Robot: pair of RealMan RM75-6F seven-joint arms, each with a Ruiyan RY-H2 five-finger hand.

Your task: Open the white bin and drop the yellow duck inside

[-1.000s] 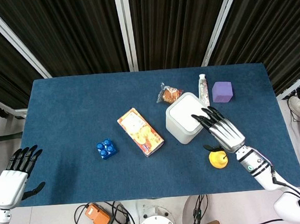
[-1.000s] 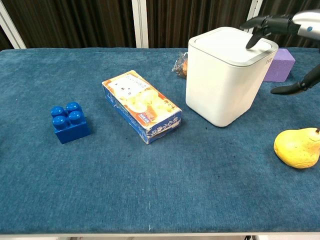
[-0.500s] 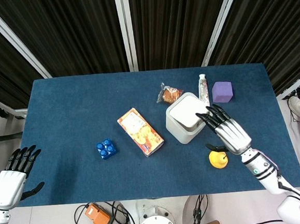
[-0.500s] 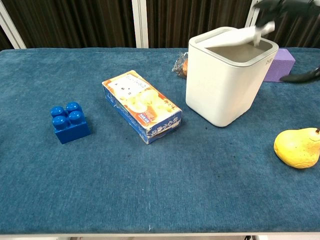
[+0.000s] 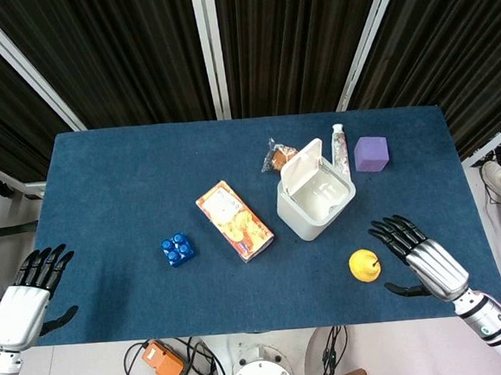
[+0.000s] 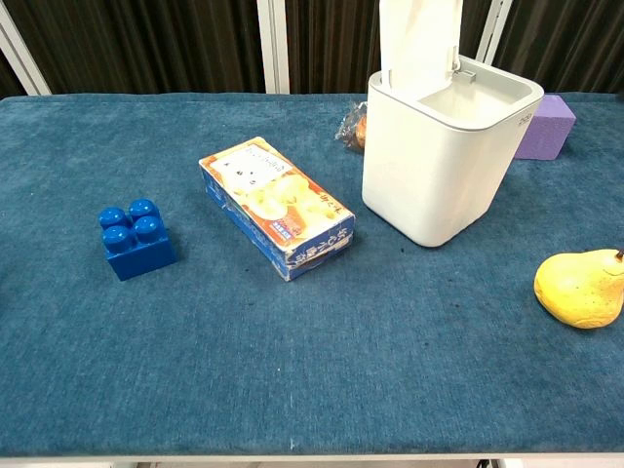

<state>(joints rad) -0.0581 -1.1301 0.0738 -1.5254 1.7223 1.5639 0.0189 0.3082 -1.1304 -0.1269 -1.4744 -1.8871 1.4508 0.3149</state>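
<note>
Bin (image 6: pixel 429 185) lid (image 6: pixel 419 44) up — step 1 done; your right hand (image 5: pixel 423 259), spread and empty, hasn't picked up the duck (image 6: pixel 583 289) near the worktop's front edge.

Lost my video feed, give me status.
Both hands open, left hand idle, right hand beside yellow duck. White bin lid up, duck still on table. Path clear.

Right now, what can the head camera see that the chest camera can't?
Only the head view shows both robot hands, the left hand and right hand, open and empty, plus the white tube. The chest view shows nothing extra, only the bin's side wall. Both show the white plastic bin with its lid up, the yellow pear-shaped toy, blue brick, snack box and purple block.
</note>
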